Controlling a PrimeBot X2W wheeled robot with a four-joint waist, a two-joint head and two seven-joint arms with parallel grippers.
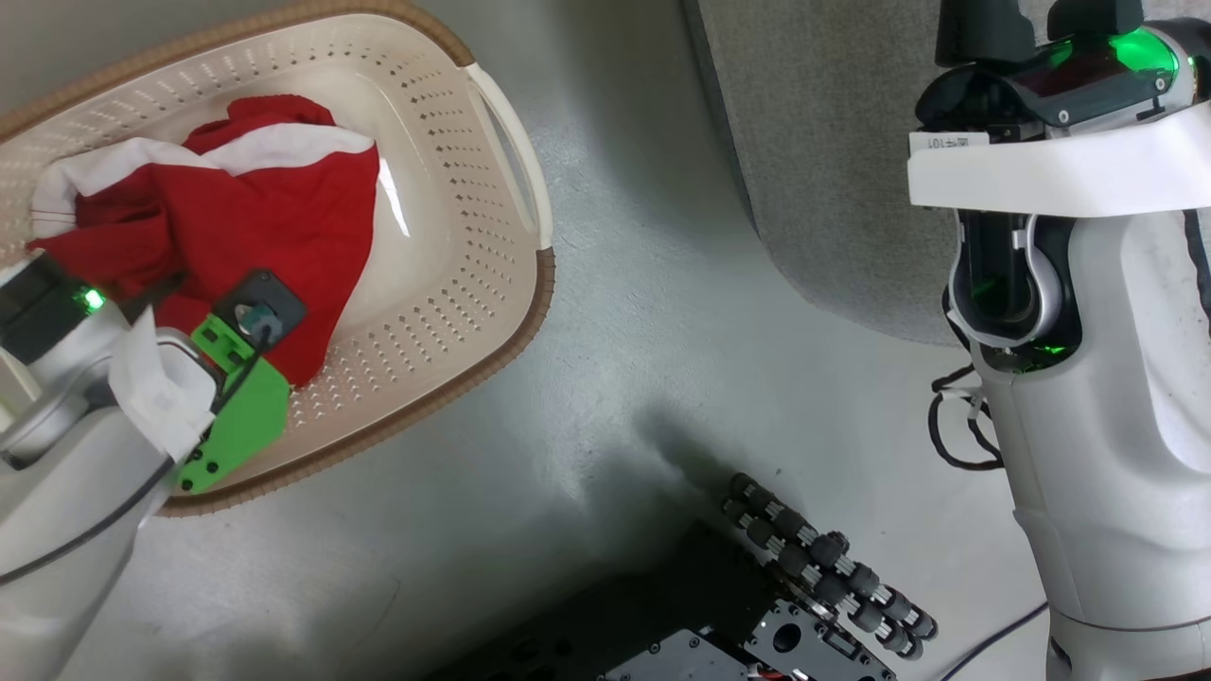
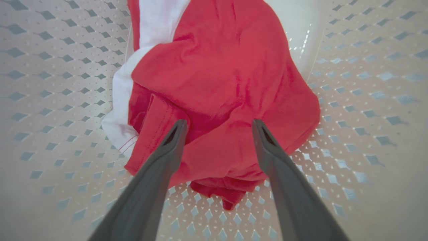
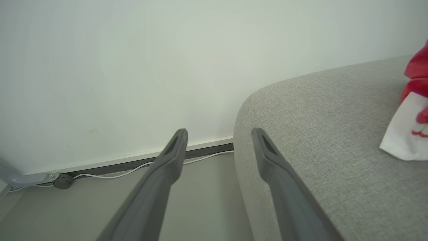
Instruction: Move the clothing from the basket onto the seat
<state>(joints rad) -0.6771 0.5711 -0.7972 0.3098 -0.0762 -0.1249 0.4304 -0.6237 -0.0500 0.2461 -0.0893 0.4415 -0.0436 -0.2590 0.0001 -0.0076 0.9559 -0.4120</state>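
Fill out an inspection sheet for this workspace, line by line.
Surface: smooth grey-green floor, with the basket standing on it.
Job's things: laundry basket holds a red garment; another red-and-white garment lies on the sofa cushion.
Clutter: nothing seen.
Tools: left tool open, inside the basket over the red garment; right tool open, holding nothing, near the cushion's corner.
Cables: white cable along the foot of the wall; black cable looped beside the right arm.
Surroundings: plain pale wall.
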